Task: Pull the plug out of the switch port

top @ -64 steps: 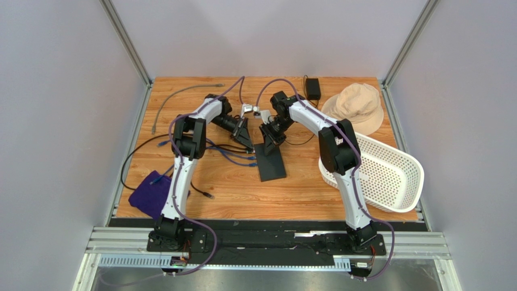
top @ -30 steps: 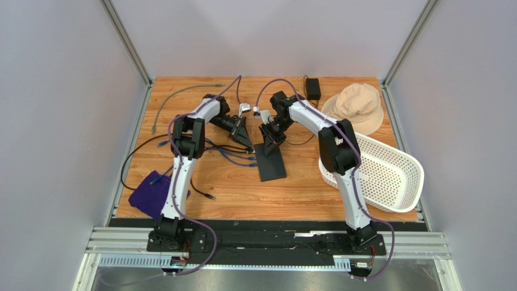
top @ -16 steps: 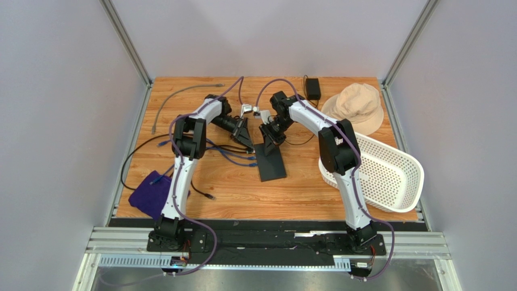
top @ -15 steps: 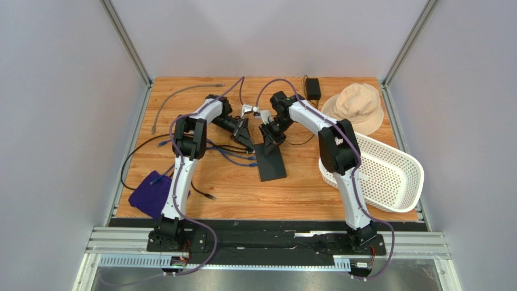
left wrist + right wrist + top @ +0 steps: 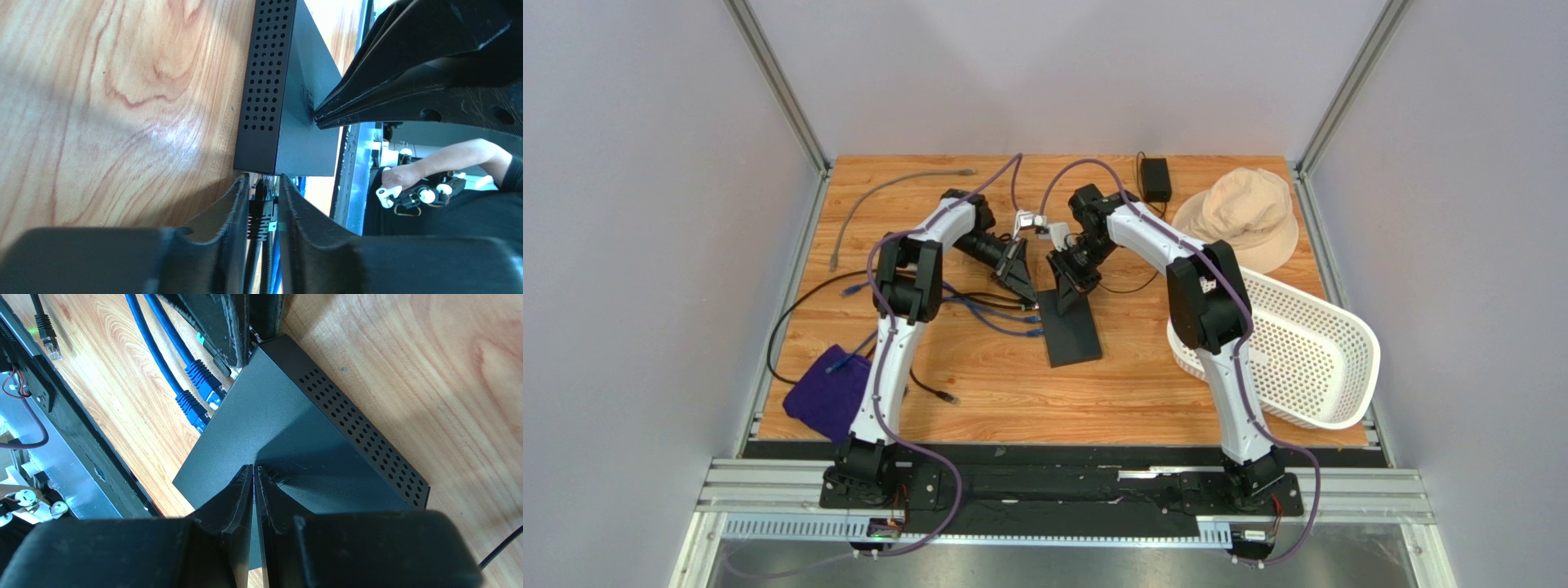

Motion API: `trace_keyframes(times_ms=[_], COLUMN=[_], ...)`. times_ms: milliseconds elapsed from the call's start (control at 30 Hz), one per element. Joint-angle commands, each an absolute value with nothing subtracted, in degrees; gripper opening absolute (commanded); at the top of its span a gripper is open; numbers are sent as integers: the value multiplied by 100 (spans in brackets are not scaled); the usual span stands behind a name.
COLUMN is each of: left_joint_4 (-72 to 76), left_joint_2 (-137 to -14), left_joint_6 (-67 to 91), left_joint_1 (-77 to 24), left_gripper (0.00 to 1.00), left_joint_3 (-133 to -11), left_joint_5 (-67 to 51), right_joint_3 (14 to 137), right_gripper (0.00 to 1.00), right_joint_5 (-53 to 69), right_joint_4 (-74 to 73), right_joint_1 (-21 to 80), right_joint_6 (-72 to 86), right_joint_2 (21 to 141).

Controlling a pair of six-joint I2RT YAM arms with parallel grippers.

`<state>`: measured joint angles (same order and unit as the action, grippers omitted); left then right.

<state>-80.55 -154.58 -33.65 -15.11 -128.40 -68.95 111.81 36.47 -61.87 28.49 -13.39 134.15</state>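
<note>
The switch [image 5: 1075,333] is a flat black box lying mid-table, its perforated side [image 5: 265,67] facing the left wrist camera. A black plug [image 5: 260,207] with a ribbed boot sits in a port at the switch's end. My left gripper [image 5: 263,181] is shut on that plug, one finger on each side, tips almost at the switch's face. Two blue plugs [image 5: 199,376] sit in neighbouring ports. My right gripper [image 5: 253,469] is shut with nothing in it, its tips pressed down on the switch's top [image 5: 294,435].
A white basket [image 5: 1308,355] stands at the right edge, with a beige hat [image 5: 1241,214] behind it. A small power adapter [image 5: 1156,179] lies at the back. Blue cables [image 5: 995,321], a black cable [image 5: 787,319] and a grey cable [image 5: 879,196] trail left. A purple cloth [image 5: 824,390] lies front left.
My left gripper's jaws are still shut on the black plug. Both arms stay almost where they were, and the right gripper still presses on the switch.
</note>
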Motion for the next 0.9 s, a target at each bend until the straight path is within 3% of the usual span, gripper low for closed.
trace_keyframes(times_ms=[0, 33, 133, 300, 567, 867], left_joint_4=[-9624, -9624, -9624, -9624, -9615, -9624], left_joint_2=[-15715, -15724, -15724, -15680, -15935, -15381], left_joint_6=[-3718, -3709, -3639, -3683, -3296, -3999], left_joint_1=[-1503, -1477, -1424, -1327, -1195, -1187], left_gripper=[23, 14, 1, 0, 0, 0], left_joint_3=[-12823, -12806, -12631, -12507, -13596, -12112], left_joint_5=[-6890, -6917, -6996, -7111, -6672, -6829], right_joint_3=[11057, 11057, 11065, 11057, 11048, 11057], right_gripper=[15, 15, 15, 15, 15, 15], right_joint_5=[2760, 2760, 2733, 2716, 2733, 2707], right_joint_4=[-5827, -5827, -5827, -5818, -5836, -5818], right_joint_1=[2892, 2883, 2883, 2883, 2900, 2909], right_joint_6=[-1670, -1661, -1661, -1661, -1661, -1696], right_joint_2=[13597, 13597, 13597, 13588, 13588, 13597])
